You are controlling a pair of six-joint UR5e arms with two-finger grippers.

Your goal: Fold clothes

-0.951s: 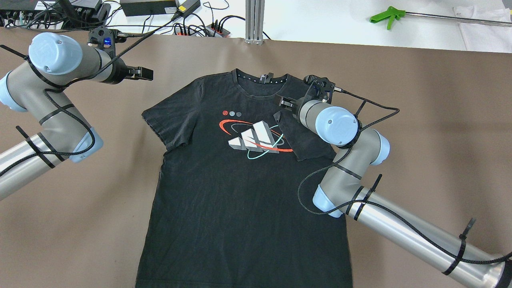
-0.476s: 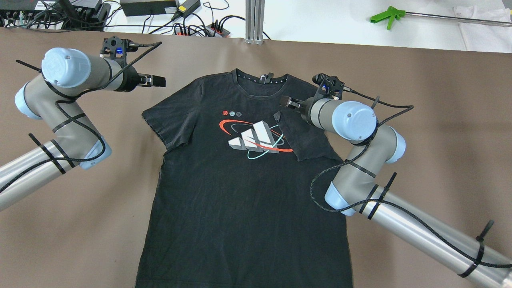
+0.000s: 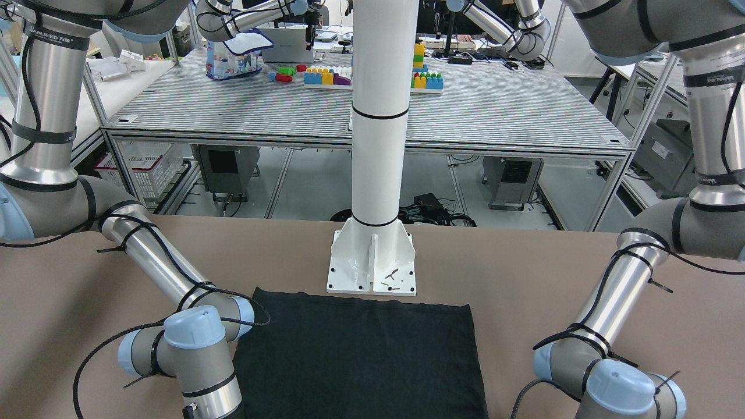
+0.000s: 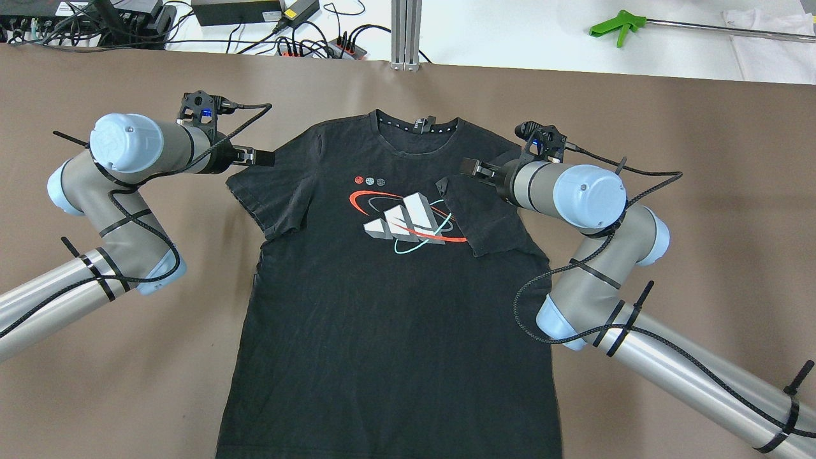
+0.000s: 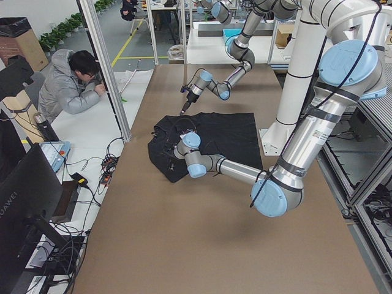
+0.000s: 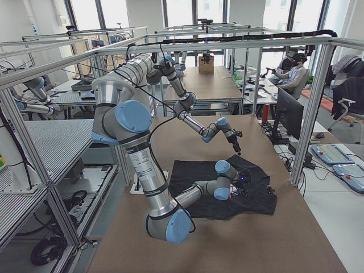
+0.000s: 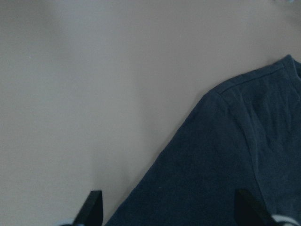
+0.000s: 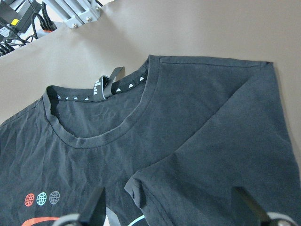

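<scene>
The clothes are one black T-shirt (image 4: 382,299) with a red, white and teal chest print, lying face up on the brown table (image 4: 669,159). Its sleeve (image 4: 488,217) on my right arm's side is folded inward over the chest. The other sleeve (image 4: 271,194) lies spread out. My left gripper (image 4: 262,157) hangs open over that sleeve's shoulder edge; the left wrist view shows its gripper (image 7: 167,209) above fabric and bare table. My right gripper (image 4: 470,168) is open above the folded sleeve, near the collar (image 8: 94,127); nothing sits in that gripper (image 8: 169,212).
A white pillar (image 3: 378,116) stands on its base plate (image 3: 372,265) by the shirt's hem (image 3: 361,302). Cables and power strips (image 4: 319,44), a metal post (image 4: 406,32) and a green grabber tool (image 4: 615,27) lie beyond the table's far edge. A person (image 5: 70,86) sits at a desk.
My left arm swung in toward the shirt, bringing its gripper over the spread sleeve's shoulder. My right arm drew back slightly to the right. The folded sleeve stayed put.
</scene>
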